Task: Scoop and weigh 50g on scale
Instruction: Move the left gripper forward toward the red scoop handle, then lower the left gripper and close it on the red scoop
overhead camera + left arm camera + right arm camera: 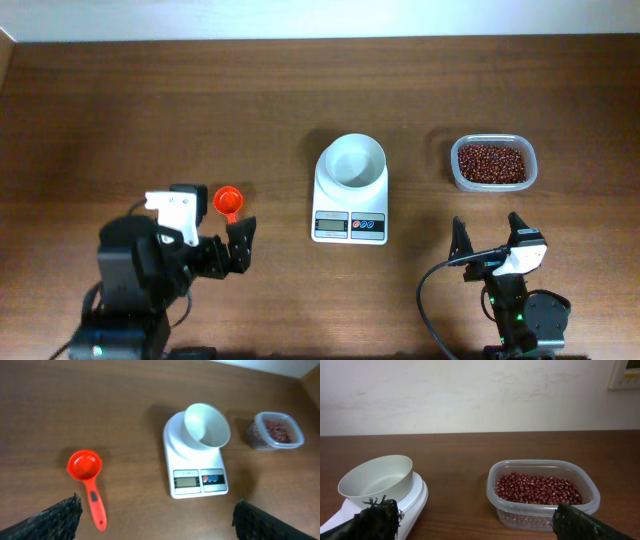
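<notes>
The left gripper (228, 244) hangs over the table (150, 100) with its jaws spread wide and nothing between them. The right gripper (487, 230) is just as wide apart and also holds nothing.

The left wrist view shows the whole red scoop (91, 491). It lies ahead of the left finger, cup at the far end, handle running back toward the gripper and slanting a little right. From overhead only the cup and a stub of handle show, since the gripper covers the rest. The right wrist view misses the scoop altogether.

The scale (350, 205) sits mid-table between the two arms, right of the scoop and left of the tub (545, 515). Its long axis runs from the near edge to the far edge. The display and the blue and red buttons are at the end facing the arms, and the bowl (351, 162) is at the far end. The overhead and left wrist views show the display, but its reading is too small to tell. The right wrist view shows only the bowl and a corner of the white base, both low on its left.

The bowl is plain white inside and the scoop's cup is plain red. The tub is clear and lidless, standing apart from the scale. The side-on right wrist view shows red beans (537, 487) filling it only partway, well below its rim, with a pale wall (470, 395) behind.
</notes>
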Motion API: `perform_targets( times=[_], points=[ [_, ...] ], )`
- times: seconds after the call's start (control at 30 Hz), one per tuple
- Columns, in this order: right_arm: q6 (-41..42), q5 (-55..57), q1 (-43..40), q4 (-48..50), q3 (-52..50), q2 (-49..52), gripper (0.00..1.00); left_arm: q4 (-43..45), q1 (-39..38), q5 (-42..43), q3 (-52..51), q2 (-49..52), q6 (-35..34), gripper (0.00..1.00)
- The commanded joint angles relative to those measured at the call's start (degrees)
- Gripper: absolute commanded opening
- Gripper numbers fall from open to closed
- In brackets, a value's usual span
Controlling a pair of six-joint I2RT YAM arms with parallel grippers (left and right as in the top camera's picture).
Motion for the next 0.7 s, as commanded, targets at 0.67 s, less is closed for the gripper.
perform_targets(
  times=[0.67],
  points=[
    [0.17, 0.31, 0.57, -0.17, -0.46, -0.44, 0.99, -4.55, 0.26, -5.86, 7.78, 10.82, -2.93, 0.95]
  ],
)
